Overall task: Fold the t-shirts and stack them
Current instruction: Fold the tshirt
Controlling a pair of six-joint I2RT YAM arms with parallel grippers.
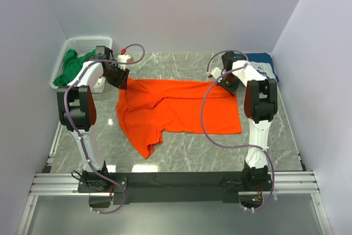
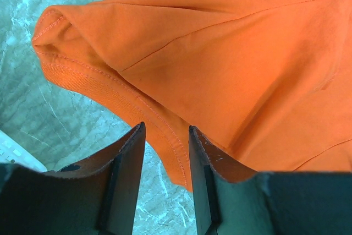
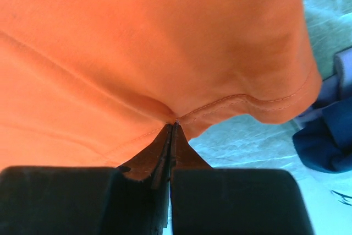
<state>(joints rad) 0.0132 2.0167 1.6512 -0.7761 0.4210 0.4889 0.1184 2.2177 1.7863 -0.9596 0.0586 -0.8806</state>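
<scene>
The orange t-shirt (image 1: 176,108) lies spread on the marble table, partly folded, one sleeve pointing toward the near edge. My left gripper (image 1: 122,83) sits at its far left corner, open. A stitched edge of the orange t-shirt (image 2: 247,53) runs between the left gripper's (image 2: 166,130) parted jaws without being pinched. At the far right corner my right gripper (image 1: 230,85) is shut on the hem. In the right wrist view the orange t-shirt (image 3: 137,37) puckers where the right gripper's (image 3: 175,124) tips meet. The green t-shirt (image 1: 74,61) is in the basket. The navy t-shirt (image 1: 263,64) lies at the back right.
The white lattice basket (image 1: 88,42) stands at the back left corner, close behind my left arm. The navy t-shirt (image 3: 324,141) lies just right of my right gripper. White walls close in the table on three sides.
</scene>
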